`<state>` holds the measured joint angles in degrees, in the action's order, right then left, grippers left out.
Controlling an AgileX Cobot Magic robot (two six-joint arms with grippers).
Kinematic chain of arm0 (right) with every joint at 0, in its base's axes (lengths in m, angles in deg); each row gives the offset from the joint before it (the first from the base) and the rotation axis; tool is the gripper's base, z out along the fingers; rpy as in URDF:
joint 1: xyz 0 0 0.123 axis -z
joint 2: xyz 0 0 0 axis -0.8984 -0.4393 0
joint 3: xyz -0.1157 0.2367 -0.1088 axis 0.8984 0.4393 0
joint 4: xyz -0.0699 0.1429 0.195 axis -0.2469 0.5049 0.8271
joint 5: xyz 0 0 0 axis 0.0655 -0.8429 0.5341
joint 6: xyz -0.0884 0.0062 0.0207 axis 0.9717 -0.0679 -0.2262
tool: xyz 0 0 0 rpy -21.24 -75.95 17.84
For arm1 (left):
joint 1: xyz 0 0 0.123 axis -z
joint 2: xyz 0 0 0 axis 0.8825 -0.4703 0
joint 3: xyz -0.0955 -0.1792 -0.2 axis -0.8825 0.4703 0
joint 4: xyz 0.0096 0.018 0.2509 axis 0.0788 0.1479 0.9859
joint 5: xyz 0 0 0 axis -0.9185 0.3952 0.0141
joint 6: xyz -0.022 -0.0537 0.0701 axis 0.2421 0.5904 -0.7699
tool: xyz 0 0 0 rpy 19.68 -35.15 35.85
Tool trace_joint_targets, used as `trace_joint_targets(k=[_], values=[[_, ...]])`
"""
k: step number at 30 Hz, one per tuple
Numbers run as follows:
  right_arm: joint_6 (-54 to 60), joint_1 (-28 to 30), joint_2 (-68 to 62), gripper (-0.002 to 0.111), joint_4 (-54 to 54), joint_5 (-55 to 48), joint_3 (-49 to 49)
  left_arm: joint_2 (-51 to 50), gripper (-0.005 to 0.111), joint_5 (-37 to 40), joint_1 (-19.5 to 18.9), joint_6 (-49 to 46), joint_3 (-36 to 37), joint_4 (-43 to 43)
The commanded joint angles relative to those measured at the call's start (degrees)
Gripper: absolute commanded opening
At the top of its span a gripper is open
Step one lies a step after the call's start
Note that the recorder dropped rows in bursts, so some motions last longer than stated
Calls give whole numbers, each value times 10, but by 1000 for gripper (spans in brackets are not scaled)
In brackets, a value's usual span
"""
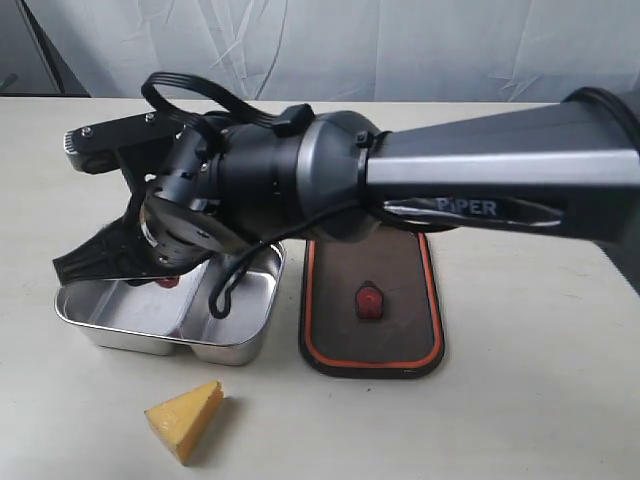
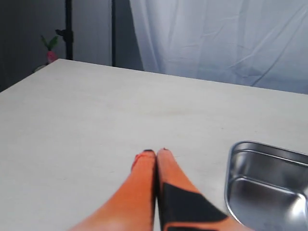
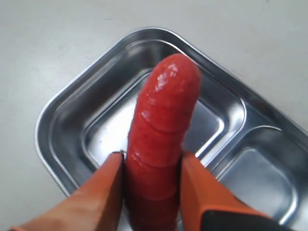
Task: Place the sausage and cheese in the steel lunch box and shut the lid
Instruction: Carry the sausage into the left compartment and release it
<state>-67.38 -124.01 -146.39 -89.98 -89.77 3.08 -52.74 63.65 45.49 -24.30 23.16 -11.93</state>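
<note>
Above lunch box (image 3: 57,125), glossy sausage (image 3: 163,125) (ridged, red)

I see a pale matte tabletop (image 1: 540,400) running back to a wrinkled white cloth backdrop (image 1: 420,45). In the left wrist view the cloth ends at a dark grey wall (image 2: 91,29), with a black pole (image 2: 69,24) and a small green-and-pink object (image 2: 50,48). The light is soft.

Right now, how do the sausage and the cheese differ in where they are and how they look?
The sausage is clamped in the right gripper; the cheese lies free on the table. The sausage hangs over the larger compartment of the steel lunch box; the cheese sits outside the box. The sausage is red, rounded and ridged; the cheese is a yellow-orange wedge. Neither lies loose in the box yet.
</note>
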Motion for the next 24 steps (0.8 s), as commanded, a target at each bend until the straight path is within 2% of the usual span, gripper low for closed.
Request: trace_joint_targets(k=[1,9,11,14,16,24], values=[[41,7,-18,-1,2,11,-4,4,0,-7,42,0,-2,4],[50,7,-35,2,7,29,-30,4,0,-7,97,0,-2,4],[55,7,-35,15,7,26,-38,4,0,-7,108,0,-2,4],[55,7,-35,42,7,24,-42,4,0,-7,120,0,-2,4],[58,7,-35,50,7,24,-42,4,0,-7,122,0,-2,4],[59,7,-33,46,7,-15,-44,4,0,-7,122,0,-2,5]])
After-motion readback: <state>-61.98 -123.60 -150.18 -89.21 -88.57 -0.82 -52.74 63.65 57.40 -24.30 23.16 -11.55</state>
